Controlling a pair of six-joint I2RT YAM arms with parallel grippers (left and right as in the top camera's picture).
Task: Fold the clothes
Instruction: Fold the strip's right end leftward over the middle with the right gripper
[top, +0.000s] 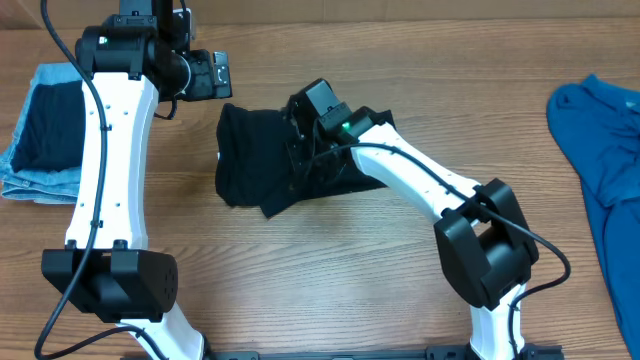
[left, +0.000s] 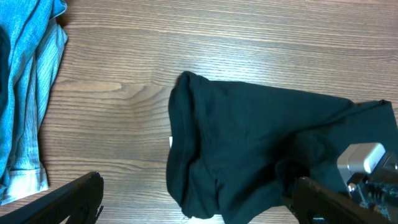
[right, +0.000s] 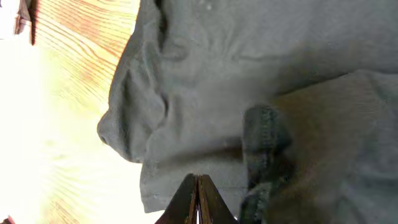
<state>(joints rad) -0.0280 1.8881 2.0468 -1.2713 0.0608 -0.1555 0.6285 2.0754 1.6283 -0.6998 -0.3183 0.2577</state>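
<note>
Closed fingertips of the right hand (right: 198, 186) sit at the bottom of the right wrist view, pressed into a point over the edge of the black T-shirt (right: 249, 93). Whether any cloth is pinched between them cannot be told.

From overhead, the shirt (top: 255, 160) lies bunched and creased in the middle of the worktop (top: 330, 270). It is well apart from the folded jeans (top: 40, 140) at the left and the blue garment (top: 600, 150) at the right.

The right arm reaches up and left from the near edge, its wrist bent down onto the shirt's right half. The left arm runs along the left side. The left hand (top: 205, 75) hovers just beyond the shirt's far left corner, fingers spread wide and holding nothing.

A neat fold probably calls for spreading the heap flat first. Each hand would take one outer edge, and the two would draw apart evenly, low over the wood.
</note>
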